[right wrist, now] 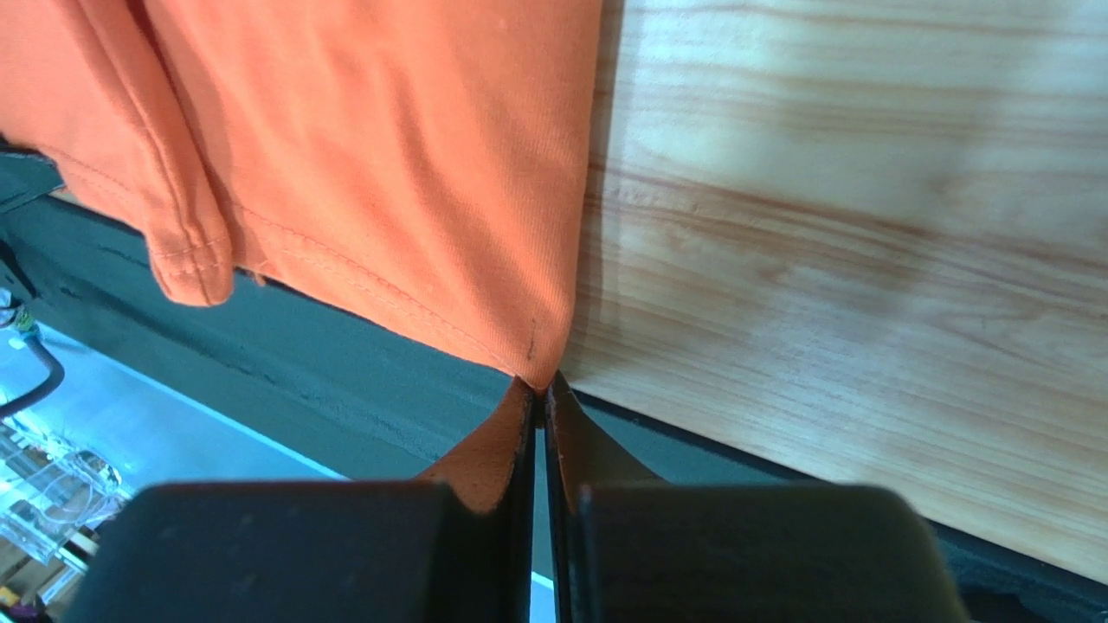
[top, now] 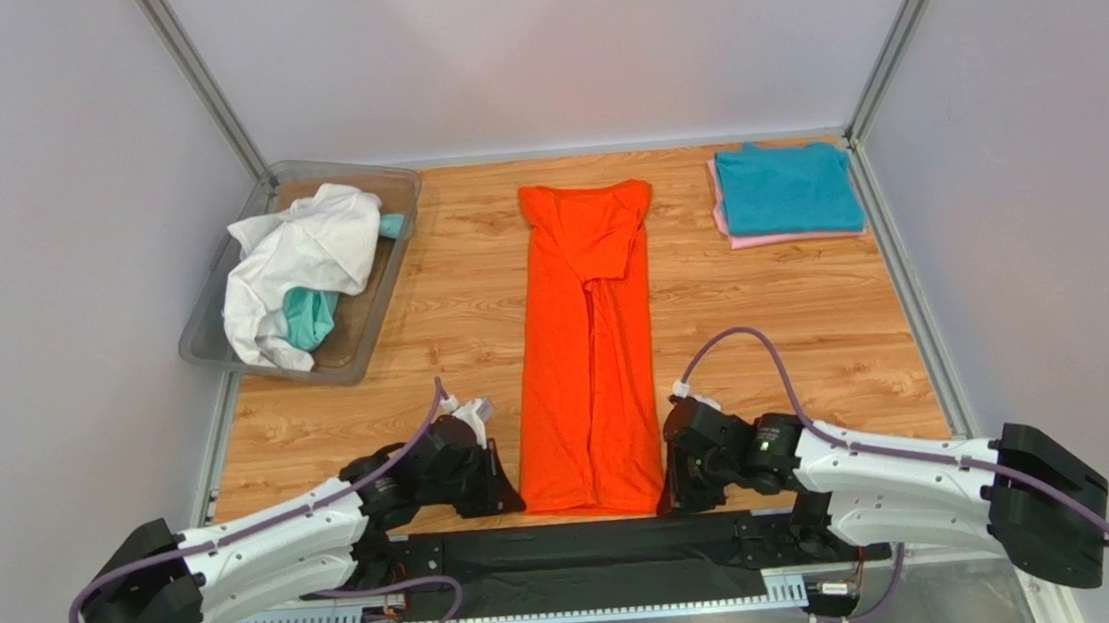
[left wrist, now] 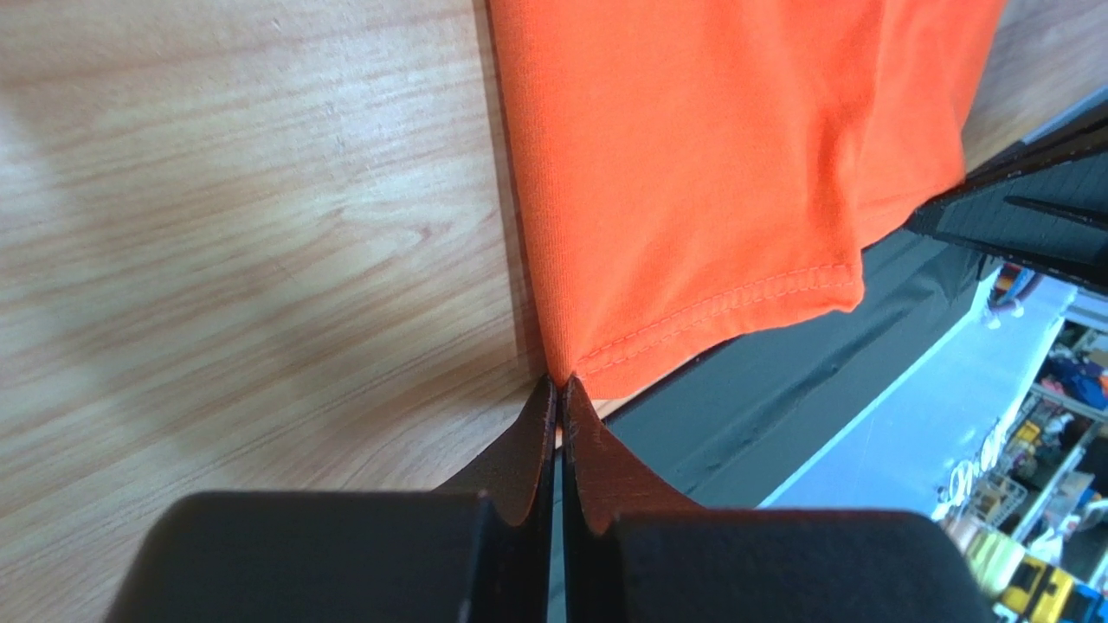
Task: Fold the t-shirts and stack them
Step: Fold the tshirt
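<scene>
On the wooden table [top: 757,309] I see the orange shirt [top: 586,339] lying as a long narrow strip down the middle. Its long axis runs near to far, collar at the far end, hem at the near edge. My left gripper [left wrist: 561,383] is clamped on the hem's left corner, my right gripper [right wrist: 540,383] on its right corner.

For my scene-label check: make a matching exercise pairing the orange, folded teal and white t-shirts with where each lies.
1 orange t-shirt
2 folded teal t-shirt
3 white t-shirt

A crumpled in the bin, far left
B on the pink t-shirt, far right
C mid-table strip, near corners pinched by left gripper and right gripper

Pairs: 1-C, 2-B, 3-A
</scene>
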Available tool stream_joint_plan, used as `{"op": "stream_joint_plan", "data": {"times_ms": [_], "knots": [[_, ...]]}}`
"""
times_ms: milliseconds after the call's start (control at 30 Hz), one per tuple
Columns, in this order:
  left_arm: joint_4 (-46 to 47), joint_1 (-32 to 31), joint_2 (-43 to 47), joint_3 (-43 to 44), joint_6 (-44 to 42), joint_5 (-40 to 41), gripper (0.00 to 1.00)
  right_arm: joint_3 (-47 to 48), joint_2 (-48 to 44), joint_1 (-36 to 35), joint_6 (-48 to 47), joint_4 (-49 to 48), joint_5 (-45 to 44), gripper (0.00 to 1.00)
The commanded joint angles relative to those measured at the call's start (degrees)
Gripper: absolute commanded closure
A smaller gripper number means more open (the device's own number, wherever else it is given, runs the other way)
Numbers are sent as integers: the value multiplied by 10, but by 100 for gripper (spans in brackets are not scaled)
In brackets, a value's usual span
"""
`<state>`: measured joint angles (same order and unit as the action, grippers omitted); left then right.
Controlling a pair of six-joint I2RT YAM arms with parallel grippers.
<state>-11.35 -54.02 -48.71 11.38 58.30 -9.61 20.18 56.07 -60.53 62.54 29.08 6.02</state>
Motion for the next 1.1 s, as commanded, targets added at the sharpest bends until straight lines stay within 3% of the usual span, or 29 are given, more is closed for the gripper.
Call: {"op": "stream_joint_plan", "data": {"times_ms": [0,200,500,700,833,1067], "knots": [[-28,-3,15,-14,-11,-21,100,-7,-16,-12,0,15,2,100],[-40,-55,43,-7,-15,-37,100,6,-33,-74,28,15,0,100],[-121,-163,123,-2,90,32,100,40,-57,-195,124,87,-85,100],[-138,-169,117,41,81,81,100,76,-66,-191,99,118,-145,100],[-157,-168,92,114,36,128,100,109,-81,-165,73,140,-173,100],[-193,-156,-9,218,-28,175,100,179,-71,-88,-27,153,-193,100]]}}
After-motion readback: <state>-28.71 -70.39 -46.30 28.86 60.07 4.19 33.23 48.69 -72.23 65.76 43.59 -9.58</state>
